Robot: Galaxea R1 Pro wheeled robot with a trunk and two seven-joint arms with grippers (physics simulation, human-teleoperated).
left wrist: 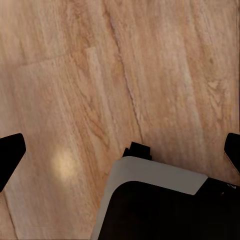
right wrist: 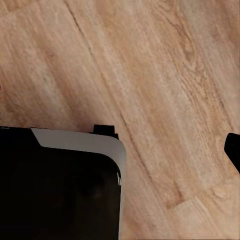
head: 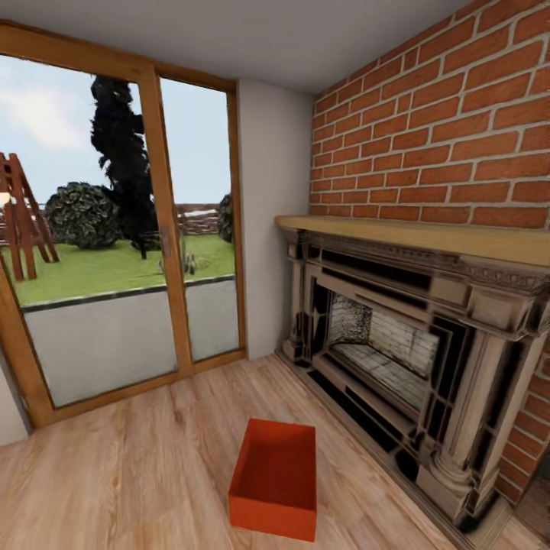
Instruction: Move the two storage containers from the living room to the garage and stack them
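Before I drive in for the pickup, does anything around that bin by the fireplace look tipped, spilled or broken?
Nothing stands out. The orange-red rectangular open-top storage container sits upright and empty on the light wood-plank floor, skewed slightly to the red brick fireplace and apart from it. No spill or damage shows. The wood-framed glass door looks closed.

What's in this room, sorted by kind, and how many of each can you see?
Orange-red storage container: 1, open-topped, on the wood-plank floor
Brick fireplace: 1
Wood-framed glass door: 1
Gripper fingertips: 2 on the left wrist view, 1 on the right wrist view
Total: 3 room things, plus 3 fingertips
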